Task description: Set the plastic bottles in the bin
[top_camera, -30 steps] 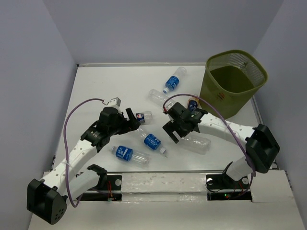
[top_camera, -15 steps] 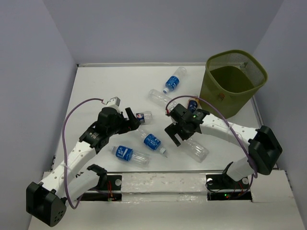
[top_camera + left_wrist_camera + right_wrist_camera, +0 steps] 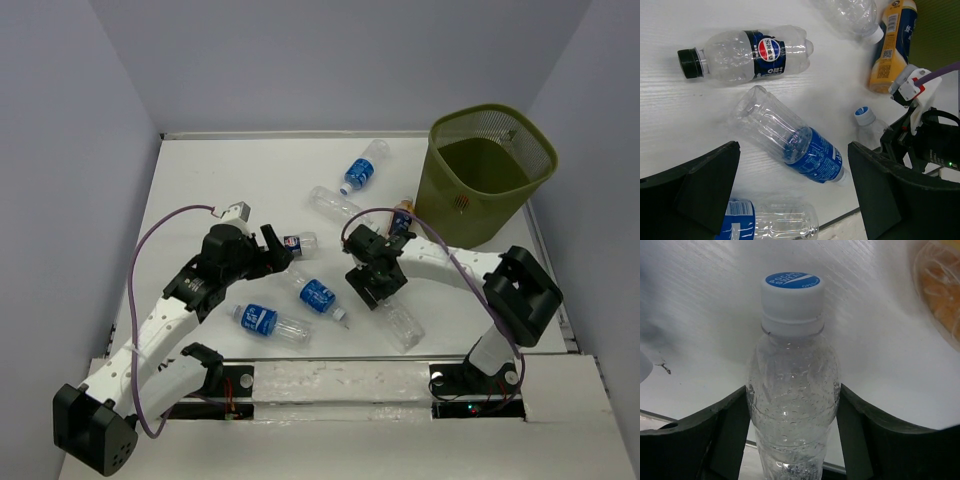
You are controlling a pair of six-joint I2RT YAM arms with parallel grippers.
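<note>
**Right arm takes hold of a bottle; nothing in the bin yet**

As I judge it, the step in hand is the pick-up of one bottle by the right arm. In the right wrist view the right gripper [image 3: 792,390] has its fingers [image 3: 727,440] laid against both sides of a clear bottle [image 3: 792,355] with a white, blue-topped cap. I therefore read it as closed on that bottle, just below the neck. Seen from above, the clear bottle [image 3: 398,318] lies flat on the table [image 3: 220,180], at the lower centre of the frame, and is not yet lifted.

The left gripper [image 3: 275,245], left of centre, has its jaws wide apart and holds nothing. In its wrist view a blue-labelled bottle [image 3: 790,142] lies in the middle, a Pepsi bottle [image 3: 745,52] with a black cap at the upper left, and an orange bottle [image 3: 892,47] at the upper right.

The bin [image 3: 450,200] stands at the upper right of the top view, well apart from the gripped bottle. Through its open top I see only the olive floor and no bottle, so the task seems to be at its beginning.

The clear bottle shows only droplets inside, so it should be light. The next move calls for lifting it clear of the table and carrying it up and to the right, past the orange bottle. The jaws should open only when it is above the rim. Held near the neck, the body may swing or slip.
</note>
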